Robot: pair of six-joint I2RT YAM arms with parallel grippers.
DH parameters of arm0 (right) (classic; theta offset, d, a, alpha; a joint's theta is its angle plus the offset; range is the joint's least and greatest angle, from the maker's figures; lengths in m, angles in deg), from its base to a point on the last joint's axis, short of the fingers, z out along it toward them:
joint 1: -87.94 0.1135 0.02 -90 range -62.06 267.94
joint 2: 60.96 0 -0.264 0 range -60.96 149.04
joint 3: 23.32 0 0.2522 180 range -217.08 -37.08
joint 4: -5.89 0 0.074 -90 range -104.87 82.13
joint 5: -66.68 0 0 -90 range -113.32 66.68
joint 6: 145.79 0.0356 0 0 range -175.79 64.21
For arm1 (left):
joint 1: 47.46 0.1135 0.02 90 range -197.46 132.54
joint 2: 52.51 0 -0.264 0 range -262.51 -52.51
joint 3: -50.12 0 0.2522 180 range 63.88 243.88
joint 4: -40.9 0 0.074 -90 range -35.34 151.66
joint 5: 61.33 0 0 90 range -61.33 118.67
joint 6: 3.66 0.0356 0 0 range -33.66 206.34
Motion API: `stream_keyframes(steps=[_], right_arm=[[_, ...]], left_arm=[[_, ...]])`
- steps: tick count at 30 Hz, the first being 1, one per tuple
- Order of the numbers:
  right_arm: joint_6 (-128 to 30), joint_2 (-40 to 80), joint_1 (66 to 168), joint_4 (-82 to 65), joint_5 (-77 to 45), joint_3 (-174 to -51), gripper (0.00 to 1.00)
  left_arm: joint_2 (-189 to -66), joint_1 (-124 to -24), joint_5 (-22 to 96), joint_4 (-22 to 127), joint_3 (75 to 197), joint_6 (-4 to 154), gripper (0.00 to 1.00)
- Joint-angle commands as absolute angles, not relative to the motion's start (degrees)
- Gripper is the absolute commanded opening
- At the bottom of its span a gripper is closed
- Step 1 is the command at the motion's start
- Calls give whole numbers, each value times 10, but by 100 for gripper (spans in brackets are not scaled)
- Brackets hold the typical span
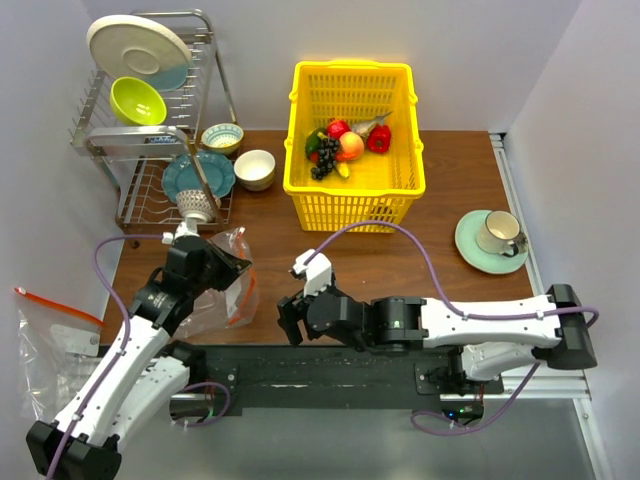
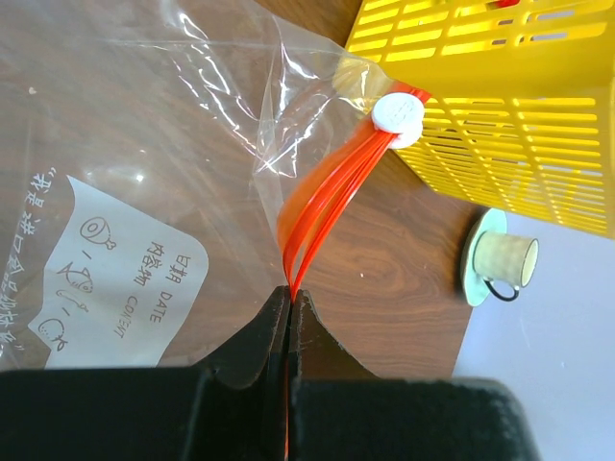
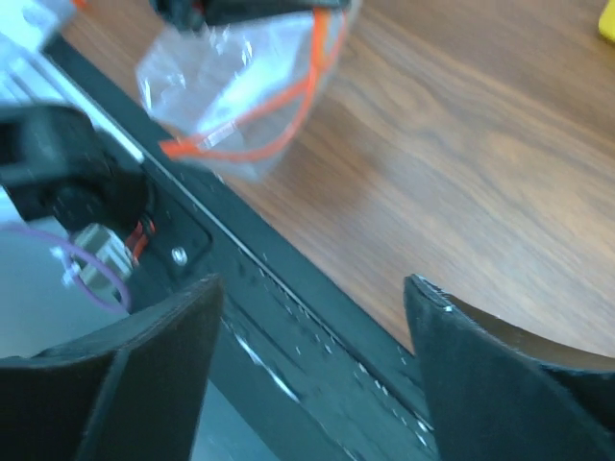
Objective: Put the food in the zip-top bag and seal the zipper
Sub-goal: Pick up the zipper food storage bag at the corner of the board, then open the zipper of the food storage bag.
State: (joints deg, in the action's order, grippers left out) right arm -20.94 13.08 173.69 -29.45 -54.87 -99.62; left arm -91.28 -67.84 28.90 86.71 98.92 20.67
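Observation:
The zip-top bag (image 1: 222, 288) lies crinkled on the table's near left, lifted at its mouth. My left gripper (image 2: 290, 293) is shut on the zipper (image 2: 322, 206), the red-orange strip running up to its white end piece (image 2: 398, 113). In the top view the left gripper (image 1: 236, 272) sits at the bag's right side. My right gripper (image 1: 290, 318) hovers over the table's near edge, just right of the bag, and stands open (image 3: 312, 283) with nothing between its fingers. The bag (image 3: 240, 77) shows ahead of it. The food (image 1: 345, 143) lies in the yellow basket (image 1: 350, 200).
A dish rack (image 1: 150, 130) with plates and bowls stands at the back left, two small bowls (image 1: 240, 155) beside it. A cup on a green saucer (image 1: 497, 238) sits at the right. Another flat clear bag (image 1: 45, 340) lies off the table's left. A black rail (image 3: 288, 317) edges the table.

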Motion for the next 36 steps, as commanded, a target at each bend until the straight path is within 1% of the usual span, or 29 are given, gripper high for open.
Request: stream_keyframes(steps=[1, 3, 4, 5, 9, 19, 21, 31, 35, 36], right_arm=[[-206, 171, 1737, -241, -607, -1049, 70], [-208, 188, 1736, -229, -614, -1066, 67], [-208, 195, 1736, -225, -615, -1069, 63], [-209, 211, 1735, -224, -616, -1080, 62], [-200, 240, 1721, -224, -614, -1100, 60], [-200, 271, 1672, -189, -557, -1097, 49], [-203, 277, 1670, -183, -543, -1100, 45], [-213, 326, 1661, -181, -517, -1134, 46], [-204, 337, 1655, -201, -533, -1141, 34], [-200, 337, 1652, -201, -535, -1140, 26]], left_arm=[[-906, -681, 292, 846, 1014, 187, 0], [-900, -681, 292, 848, 1015, 187, 0], [-900, -681, 292, 848, 1015, 186, 0], [-898, -681, 291, 850, 1016, 186, 0], [-894, -681, 295, 854, 1017, 182, 0], [-878, -681, 303, 863, 1020, 171, 0], [-877, -681, 304, 864, 1020, 171, 0], [-880, -681, 305, 867, 1024, 170, 0], [-876, -681, 306, 871, 1025, 170, 0], [-876, -681, 307, 872, 1026, 170, 0]])
